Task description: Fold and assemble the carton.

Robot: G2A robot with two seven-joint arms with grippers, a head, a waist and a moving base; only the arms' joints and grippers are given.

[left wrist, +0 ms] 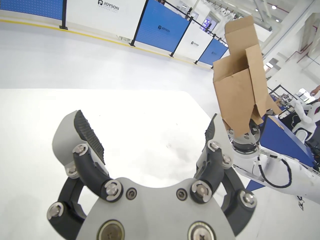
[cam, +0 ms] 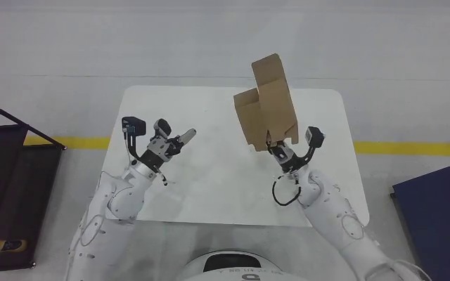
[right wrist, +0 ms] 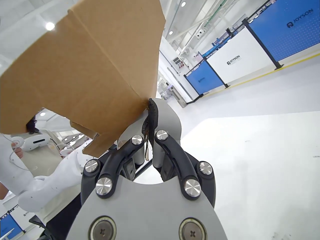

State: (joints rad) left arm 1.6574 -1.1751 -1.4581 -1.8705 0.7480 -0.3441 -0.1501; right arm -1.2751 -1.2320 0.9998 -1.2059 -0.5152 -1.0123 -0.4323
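The carton (cam: 268,105) was held clear of the table (cam: 211,197), above its right half. It was a plain brown sleeve, partly opened, with its upper flaps spread and unfolded. Its long axis ran upward and away from the robot, starting at the grip point on its lower edge.

The right gripper (cam: 279,149) had its jaws closed on a lower flap of the carton. The right wrist view showed cardboard pinched between the ribbed pads (right wrist: 152,111), with the carton body rising directly above them.

The left gripper (cam: 184,137) hung above the left half of the table, jaws spread wide with nothing between them. Its fingertips pointed across the table toward the carton. The carton lay well apart from these jaws, toward the robot's right and higher than the fingertips.

Judgement: the next fold depended on this gap. The free left gripper was the only one available to press a flap, and it would have needed to travel rightward and upward, meeting the carton across its long axis.

No print or label was visible on the carton faces shown. The blue and white barrier panels (left wrist: 105,13) in the room behind carried a logo with lettering.
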